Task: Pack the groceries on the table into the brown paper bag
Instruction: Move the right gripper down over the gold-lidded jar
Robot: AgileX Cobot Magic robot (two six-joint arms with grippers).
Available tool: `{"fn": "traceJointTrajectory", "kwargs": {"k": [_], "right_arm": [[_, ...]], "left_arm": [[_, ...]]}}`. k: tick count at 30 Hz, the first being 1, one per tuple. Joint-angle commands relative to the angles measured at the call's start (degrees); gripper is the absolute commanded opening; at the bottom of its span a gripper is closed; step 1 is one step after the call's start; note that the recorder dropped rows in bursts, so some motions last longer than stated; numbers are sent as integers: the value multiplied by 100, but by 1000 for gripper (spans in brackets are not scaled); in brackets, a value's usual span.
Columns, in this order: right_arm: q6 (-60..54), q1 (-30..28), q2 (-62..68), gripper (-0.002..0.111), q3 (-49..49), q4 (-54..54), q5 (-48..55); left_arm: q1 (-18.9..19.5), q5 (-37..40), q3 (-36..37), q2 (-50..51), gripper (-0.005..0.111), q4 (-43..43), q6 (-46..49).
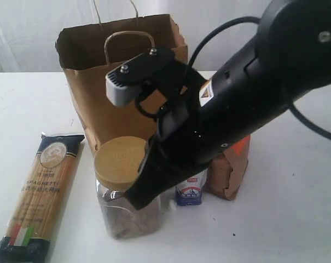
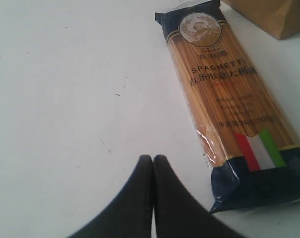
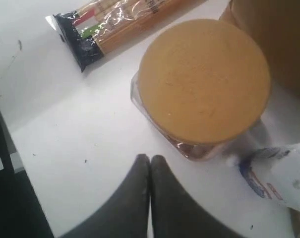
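The brown paper bag stands open at the back of the table. A spaghetti packet with dark blue ends lies flat to its left. In front of the bag stand a clear tan-lidded jar, a small white-blue carton and a brown orange-labelled pouch. My right gripper is shut and empty, hovering just short of the jar, its tip over the jar's side. My left gripper is shut and empty above bare table beside the spaghetti packet. The other groceries are out of view.
The black right arm slants across the bag's front and hides part of the carton and pouch. The table's edge, with dark floor beyond, shows in the right wrist view. A bag corner sits past the spaghetti.
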Motion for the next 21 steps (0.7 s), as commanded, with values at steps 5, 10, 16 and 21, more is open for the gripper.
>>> {"fn": "traceJointTrajectory", "kwargs": {"k": [5,10,16,21], "right_arm": [[-83,74,40,26,-68,-313,-294],[-847,79,165,84,-68,-482,-1099],[-783,79,218,105,-68,-437,-2059],[-783,79,218,105,-68,-424,-2053]], "left_arm": [[15,-210,9,-40,0,-272,-179],[15,-728,9,-40,0,-272,-207],[15,-842,9,-40,0,-260,-211],[15,-842,9,-40,0,-260,-211]]}}
